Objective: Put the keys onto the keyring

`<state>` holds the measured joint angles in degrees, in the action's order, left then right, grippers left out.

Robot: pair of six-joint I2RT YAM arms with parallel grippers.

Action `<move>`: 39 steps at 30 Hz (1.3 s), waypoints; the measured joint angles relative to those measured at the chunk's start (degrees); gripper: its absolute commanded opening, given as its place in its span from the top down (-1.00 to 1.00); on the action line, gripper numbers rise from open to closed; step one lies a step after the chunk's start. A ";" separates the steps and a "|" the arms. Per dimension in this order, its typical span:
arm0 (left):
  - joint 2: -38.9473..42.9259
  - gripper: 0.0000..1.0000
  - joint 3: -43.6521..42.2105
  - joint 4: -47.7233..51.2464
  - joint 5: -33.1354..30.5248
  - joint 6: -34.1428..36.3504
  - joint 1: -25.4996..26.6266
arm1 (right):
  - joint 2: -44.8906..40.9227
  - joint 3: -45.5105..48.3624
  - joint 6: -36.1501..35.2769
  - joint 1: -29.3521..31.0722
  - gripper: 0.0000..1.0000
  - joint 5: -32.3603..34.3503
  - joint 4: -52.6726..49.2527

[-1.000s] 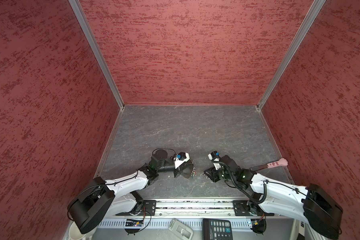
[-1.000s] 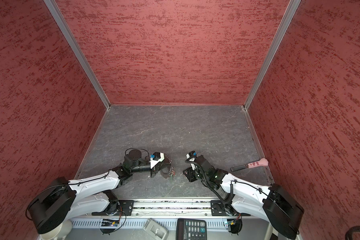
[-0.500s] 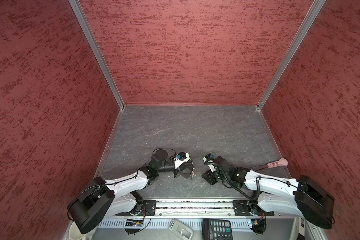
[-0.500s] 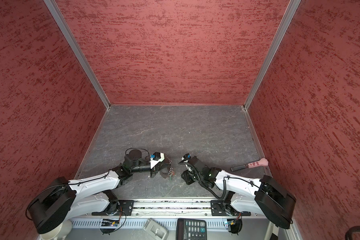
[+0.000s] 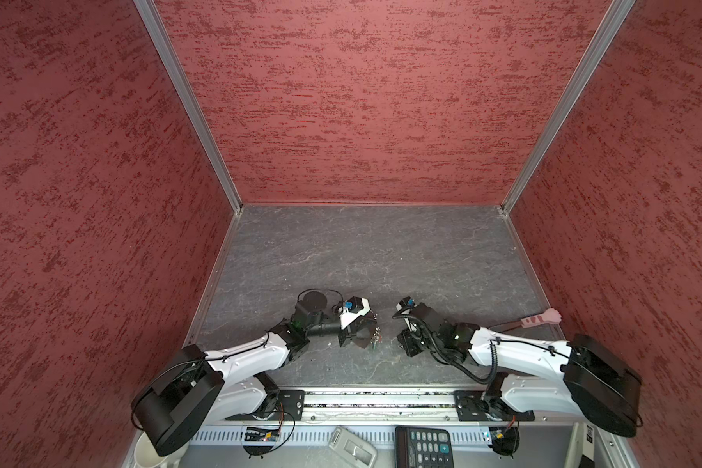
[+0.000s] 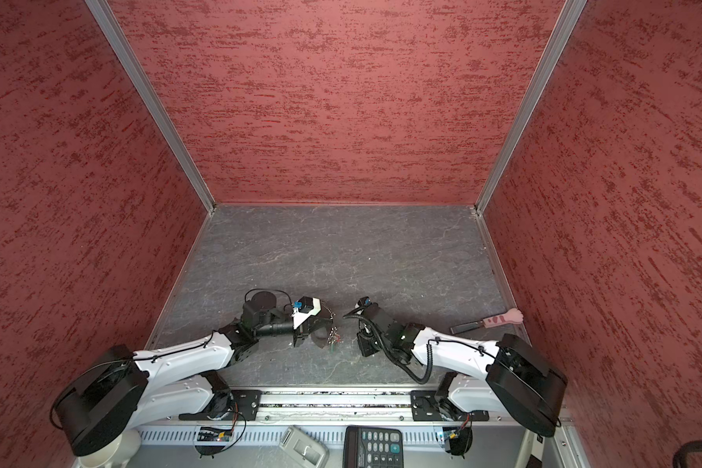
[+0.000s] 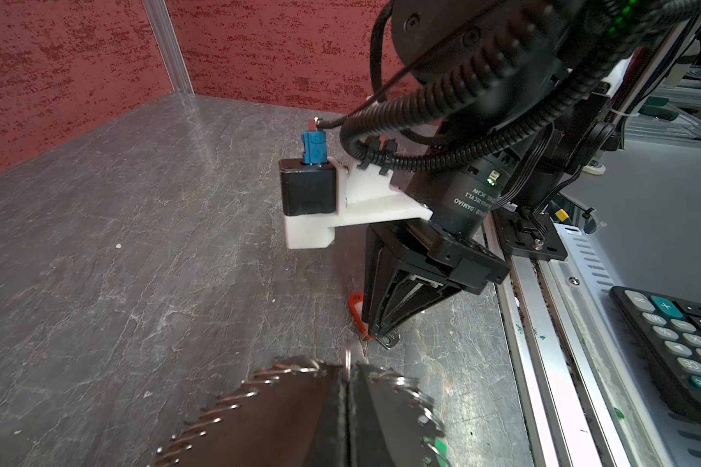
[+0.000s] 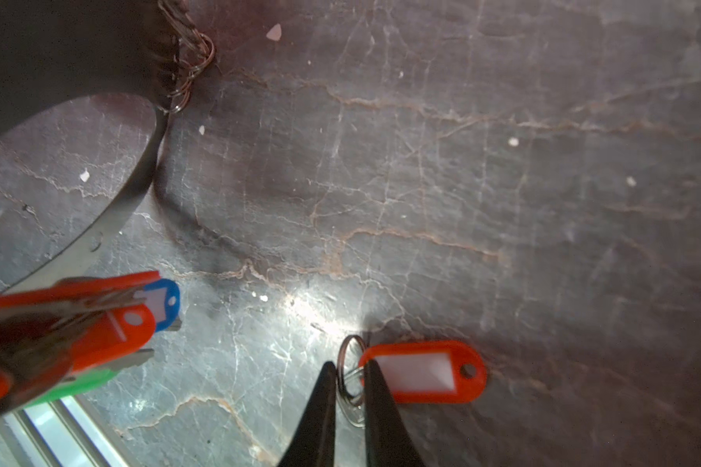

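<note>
The red-tagged key (image 8: 421, 372) lies flat on the grey table (image 8: 502, 202), white label up. Its small split ring and silver head point toward the right gripper (image 8: 351, 388). That is where the change is: the right arm has edged in toward the middle, and its jaws, wider a moment ago, have just drawn in. The two black fingertips (image 8: 320, 404) now sit tight on either side of that little ring. To my eye the key is pinched but not yet lifted, so the pick-up looks only just made. The keyring (image 5: 361, 338) is near, off to the left. Its dark strap and chain hang from the left gripper (image 7: 347, 412), which is clamped hard on it. The cluster of tagged keys (image 8: 110, 323) dangles from the loop, apart from the red one.
</note>
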<state>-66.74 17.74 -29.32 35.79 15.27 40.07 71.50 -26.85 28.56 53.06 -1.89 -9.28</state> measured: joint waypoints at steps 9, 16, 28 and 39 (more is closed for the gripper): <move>0.00 1.00 0.00 0.20 0.00 0.02 0.02 | -1.46 0.00 0.09 0.00 1.00 1.60 -0.61; 0.00 1.00 0.00 0.20 -0.13 0.02 0.07 | -11.61 4.15 -0.39 0.00 1.00 -0.07 5.27; 0.02 1.00 0.00 0.15 -0.50 0.02 0.07 | -26.38 19.47 -1.01 0.00 1.00 -5.46 26.01; 0.09 1.00 0.00 0.13 -0.79 0.02 0.07 | -26.86 23.30 -3.26 0.00 1.00 -7.32 41.44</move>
<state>-66.65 17.74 -29.19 35.00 15.29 40.14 44.64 -3.55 25.30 53.06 -9.21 32.16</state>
